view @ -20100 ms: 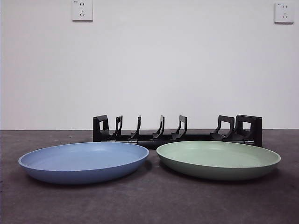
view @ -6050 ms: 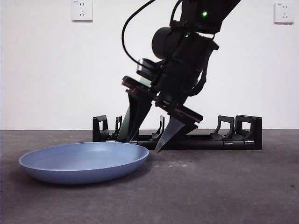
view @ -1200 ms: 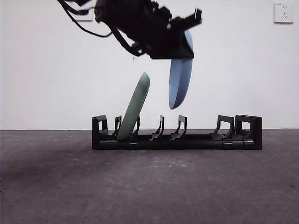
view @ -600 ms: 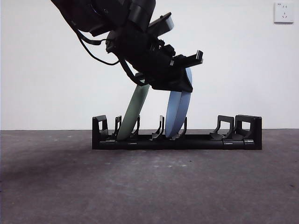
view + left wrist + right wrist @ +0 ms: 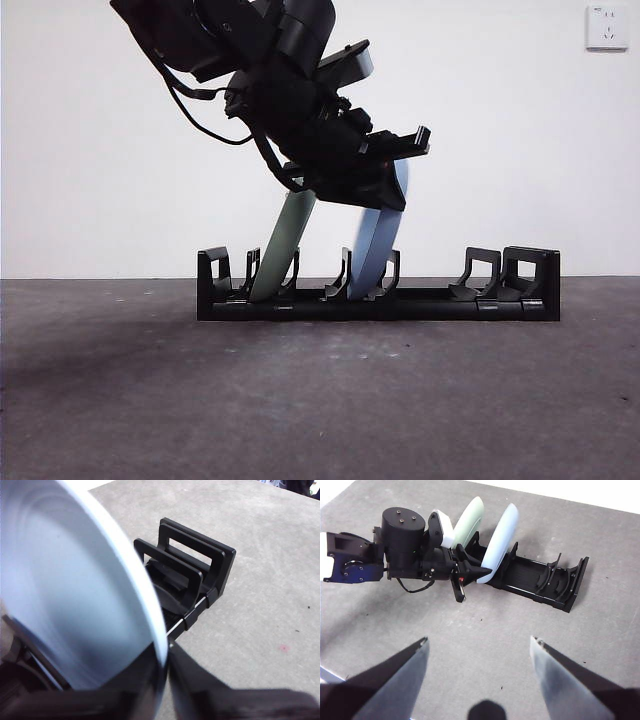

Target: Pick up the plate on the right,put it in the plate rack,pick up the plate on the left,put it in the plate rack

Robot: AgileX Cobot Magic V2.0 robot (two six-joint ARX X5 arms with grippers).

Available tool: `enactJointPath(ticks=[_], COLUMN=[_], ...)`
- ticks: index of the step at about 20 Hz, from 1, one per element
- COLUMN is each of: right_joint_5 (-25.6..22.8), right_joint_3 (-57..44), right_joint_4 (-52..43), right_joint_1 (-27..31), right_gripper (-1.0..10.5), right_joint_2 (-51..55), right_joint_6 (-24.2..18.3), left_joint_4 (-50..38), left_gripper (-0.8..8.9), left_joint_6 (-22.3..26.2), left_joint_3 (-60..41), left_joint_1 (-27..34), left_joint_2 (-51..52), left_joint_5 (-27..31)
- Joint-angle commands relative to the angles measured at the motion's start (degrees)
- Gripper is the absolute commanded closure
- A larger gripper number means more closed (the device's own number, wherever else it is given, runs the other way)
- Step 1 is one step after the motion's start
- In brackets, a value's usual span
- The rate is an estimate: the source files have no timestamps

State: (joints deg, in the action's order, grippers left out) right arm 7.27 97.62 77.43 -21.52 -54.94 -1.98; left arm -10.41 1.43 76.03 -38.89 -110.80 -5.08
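Note:
The blue plate (image 5: 375,255) stands on edge in a middle slot of the plate rack (image 5: 430,302), leaning right. My left gripper (image 5: 392,185) is shut on its upper rim. In the left wrist view the blue plate (image 5: 75,590) fills the frame, its rim pinched in my left gripper (image 5: 165,680), with the rack's blocky end (image 5: 200,575) beyond. The green plate (image 5: 283,250) leans in a slot further left. My right gripper (image 5: 480,647) hangs open high above the table, looking down on the rack (image 5: 540,582), the blue plate (image 5: 497,540) and the green plate (image 5: 469,522).
The left arm (image 5: 402,550) reaches across the grey table to the rack. Two wider prongs (image 5: 485,275) and a blocky end stand at the rack's right. A wall socket (image 5: 607,27) is high on the white wall behind.
Over the last second the left gripper has brought the blue plate down from the air into a rack slot. Since half a second ago it has tilted the plate further right.

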Motion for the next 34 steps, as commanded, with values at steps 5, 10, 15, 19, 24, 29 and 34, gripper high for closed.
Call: enactJointPath(ticks=[5, 10, 15, 19, 24, 29, 34], right_joint_5=[-0.2, -0.2, -0.2, 0.6, 4.9, 8.6, 13.7], right_joint_3=[-0.1, -0.1, -0.1, -0.1, -0.3, -3.6, -10.3], right_joint_4=[1.2, 1.2, 1.0, 1.3, 1.4, 1.4, 1.4], right_joint_1=[-0.2, -0.2, -0.2, -0.2, -0.2, -0.2, -0.2], right_gripper=[6.0, 6.0, 6.0, 6.0, 6.0, 6.0, 6.0], right_joint_2=[0.1, 0.1, 0.0, -0.5, -1.2, -1.5, -1.4], right_joint_6=[-0.7, -0.7, -0.7, -1.0, -1.3, -1.6, -2.6], left_joint_4=[0.3, 3.5, 12.3, 23.6, 40.9, 52.8, 61.0], left_gripper=[5.93, 5.93, 5.93, 5.93, 5.93, 5.93, 5.93], left_joint_6=[0.1, 0.1, 0.1, 0.1, 0.1, 0.1, -1.4], left_joint_3=[-0.1, -0.1, -0.1, -0.1, -0.1, -0.1, -0.1], left_joint_1=[-0.8, -1.6, -3.0, -4.6, -5.8, -5.8, -5.8], left_joint_2=[-0.6, 2.6, 10.9, 22.0, 38.4, 51.5, 59.1], left_joint_5=[-1.0, -1.3, -1.4, -1.3, -1.4, -1.4, -1.4])
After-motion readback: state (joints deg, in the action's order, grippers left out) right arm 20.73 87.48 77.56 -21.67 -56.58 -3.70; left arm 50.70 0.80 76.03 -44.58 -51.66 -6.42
